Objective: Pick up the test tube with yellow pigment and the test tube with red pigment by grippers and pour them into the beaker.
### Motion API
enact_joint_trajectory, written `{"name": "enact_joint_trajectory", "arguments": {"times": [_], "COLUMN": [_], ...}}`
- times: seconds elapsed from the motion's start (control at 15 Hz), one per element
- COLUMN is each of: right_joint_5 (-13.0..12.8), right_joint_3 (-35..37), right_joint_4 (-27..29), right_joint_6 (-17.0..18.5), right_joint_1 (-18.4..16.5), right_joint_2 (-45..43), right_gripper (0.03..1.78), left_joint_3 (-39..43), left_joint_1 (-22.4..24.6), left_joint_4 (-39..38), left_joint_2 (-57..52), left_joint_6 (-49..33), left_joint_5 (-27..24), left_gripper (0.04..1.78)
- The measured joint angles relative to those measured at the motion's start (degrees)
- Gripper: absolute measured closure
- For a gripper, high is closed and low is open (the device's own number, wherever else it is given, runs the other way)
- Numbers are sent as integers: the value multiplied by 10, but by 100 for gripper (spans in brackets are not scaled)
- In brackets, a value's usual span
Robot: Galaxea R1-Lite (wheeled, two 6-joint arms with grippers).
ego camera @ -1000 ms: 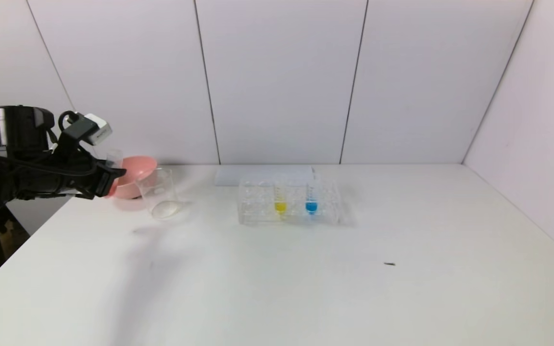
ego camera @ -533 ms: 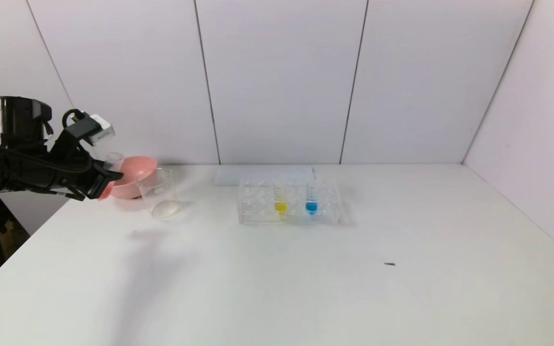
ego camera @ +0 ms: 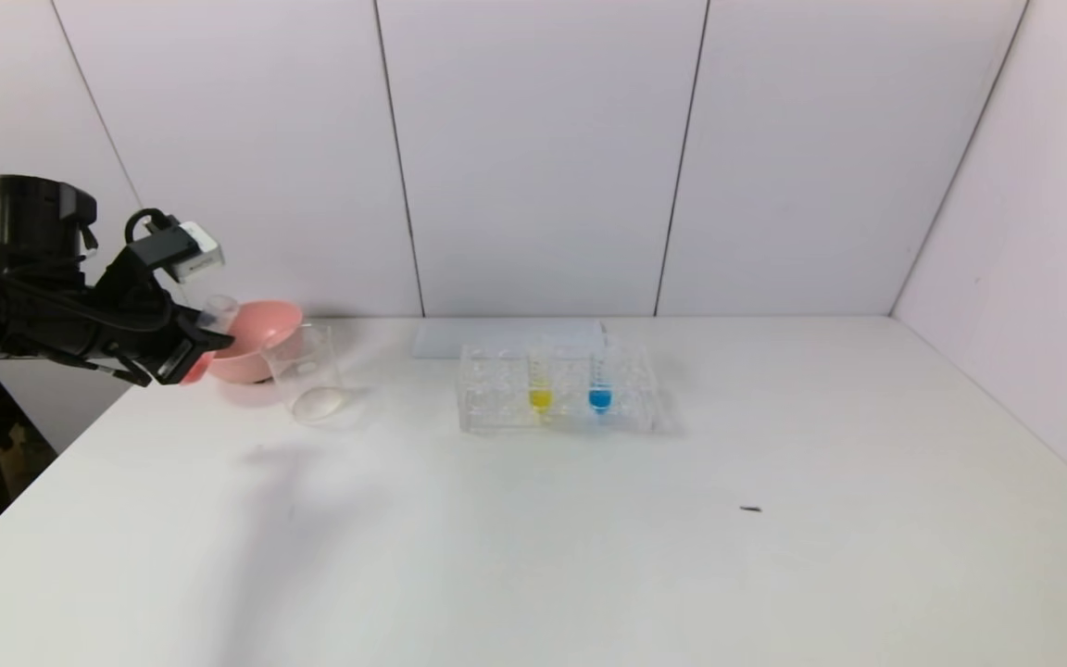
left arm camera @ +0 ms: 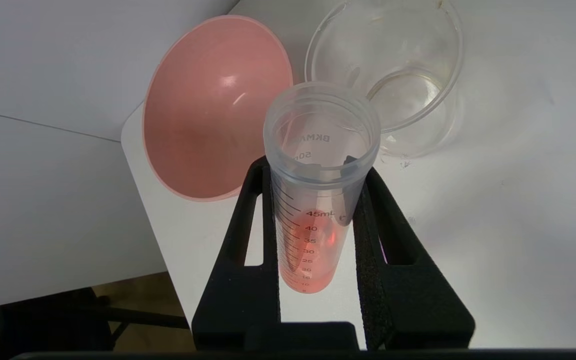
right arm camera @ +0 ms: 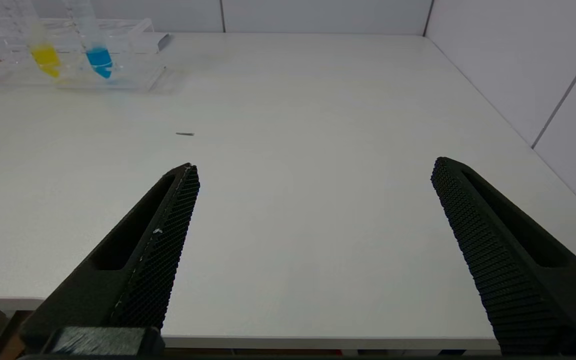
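My left gripper (ego camera: 200, 343) (left arm camera: 313, 172) is shut on the test tube with red pigment (left arm camera: 313, 200) and holds it tilted above the table's far left corner, its open mouth (ego camera: 220, 310) turned toward the pink bowl and the beaker. Red liquid lies in its rounded tip. The beaker (ego camera: 304, 372) (left arm camera: 408, 85) stands empty just right of the bowl. The test tube with yellow pigment (ego camera: 540, 384) (right arm camera: 43, 47) stands in the clear rack. My right gripper (right arm camera: 313, 172) is open and empty over the table's near edge; it is out of the head view.
A pink bowl (ego camera: 260, 343) (left arm camera: 208, 110) sits at the far left corner behind the beaker. The clear rack (ego camera: 496, 394) also holds a tube with blue liquid (ego camera: 599, 384). A small dark speck (ego camera: 750, 509) lies on the table. A flat white box (ego camera: 496, 335) lies behind the rack.
My left gripper with the red tube has turned a little, nearly in place, and the tube's open mouth now shows above the fingers. The right arm has not moved.
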Motion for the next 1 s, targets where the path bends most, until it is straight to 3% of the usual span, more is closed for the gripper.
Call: {"name": "enact_joint_trajectory", "arguments": {"times": [0.33,1.0], "right_joint_5": [0,0], "right_joint_3": [0,0], "right_joint_4": [0,0], "right_joint_6": [0,0], "right_joint_1": [0,0], "right_joint_2": [0,0], "right_gripper": [11,11], "left_joint_3": [-37,-64], "left_joint_1": [3,7], "left_joint_4": [66,75], "left_joint_2": [6,23], "left_joint_6": [44,74], "left_joint_5": [-5,-9], "left_gripper": [137,137]}}
